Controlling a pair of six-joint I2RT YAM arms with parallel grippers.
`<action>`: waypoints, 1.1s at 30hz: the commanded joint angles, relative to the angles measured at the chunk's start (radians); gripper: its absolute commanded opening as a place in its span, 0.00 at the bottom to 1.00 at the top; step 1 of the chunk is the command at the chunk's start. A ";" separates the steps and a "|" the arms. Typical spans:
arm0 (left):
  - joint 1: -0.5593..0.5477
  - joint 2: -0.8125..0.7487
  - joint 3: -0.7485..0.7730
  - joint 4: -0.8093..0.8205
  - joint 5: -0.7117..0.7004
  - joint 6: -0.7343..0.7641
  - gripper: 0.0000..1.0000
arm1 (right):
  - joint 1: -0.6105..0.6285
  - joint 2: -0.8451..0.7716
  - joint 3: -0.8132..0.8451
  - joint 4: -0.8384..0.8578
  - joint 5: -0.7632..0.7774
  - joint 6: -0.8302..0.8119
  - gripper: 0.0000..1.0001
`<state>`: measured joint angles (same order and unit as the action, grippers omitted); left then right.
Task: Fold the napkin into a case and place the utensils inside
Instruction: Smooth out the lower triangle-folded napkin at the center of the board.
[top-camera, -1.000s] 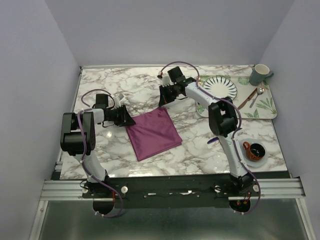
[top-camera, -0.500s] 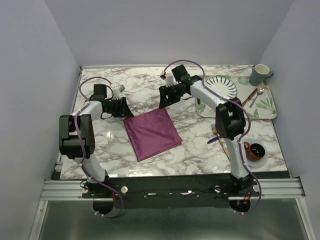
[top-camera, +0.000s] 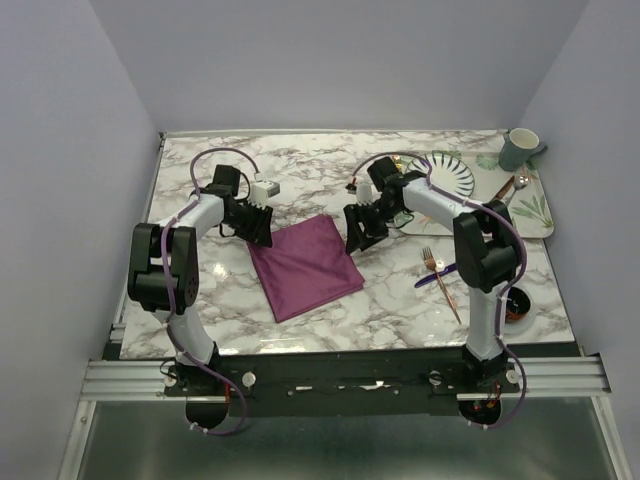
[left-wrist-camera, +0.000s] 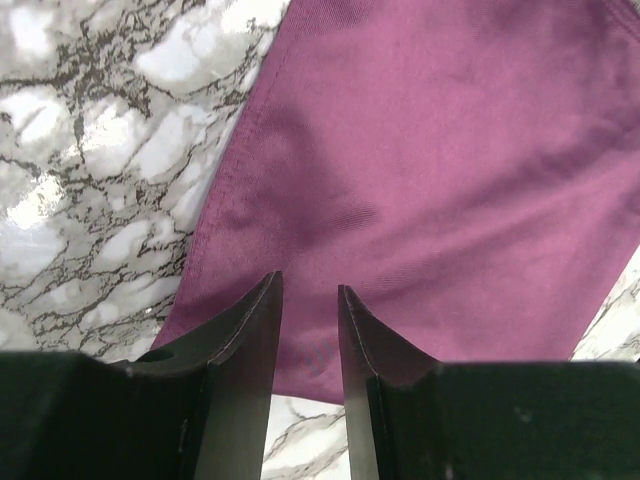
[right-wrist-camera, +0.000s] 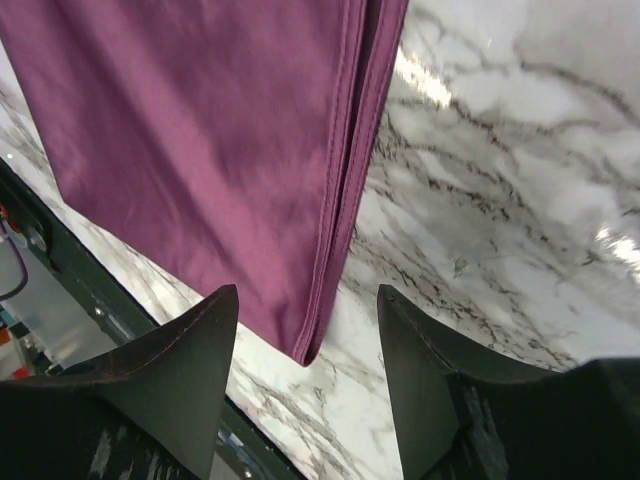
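Your right gripper (right-wrist-camera: 307, 290), pinched shut a second ago above the far corner of the napkin (top-camera: 305, 265), now stands wide apart and empty beside its right edge; that fold is released, and two layers show along the edge; your left gripper (left-wrist-camera: 310, 290) hovers at the far-left corner, jaws slightly apart, holding nothing; the cloth lies mid-table as a broad square, not yet a narrow case; the fork (top-camera: 444, 290) and knife (top-camera: 436, 276) wait together to its right.
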<state>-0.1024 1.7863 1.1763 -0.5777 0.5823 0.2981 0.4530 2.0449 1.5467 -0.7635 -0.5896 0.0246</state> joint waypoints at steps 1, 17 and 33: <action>-0.006 0.007 -0.017 -0.027 -0.030 0.027 0.40 | 0.001 -0.034 -0.048 -0.011 -0.036 -0.003 0.65; -0.005 0.010 0.016 0.027 0.082 -0.083 0.40 | 0.004 0.248 0.430 0.085 -0.012 0.072 0.46; 0.032 0.008 0.008 0.047 0.111 -0.123 0.41 | 0.035 0.419 0.589 0.147 0.033 0.123 0.43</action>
<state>-0.0818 1.7866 1.1713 -0.5465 0.6495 0.1856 0.4744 2.4199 2.0998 -0.6434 -0.5884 0.1322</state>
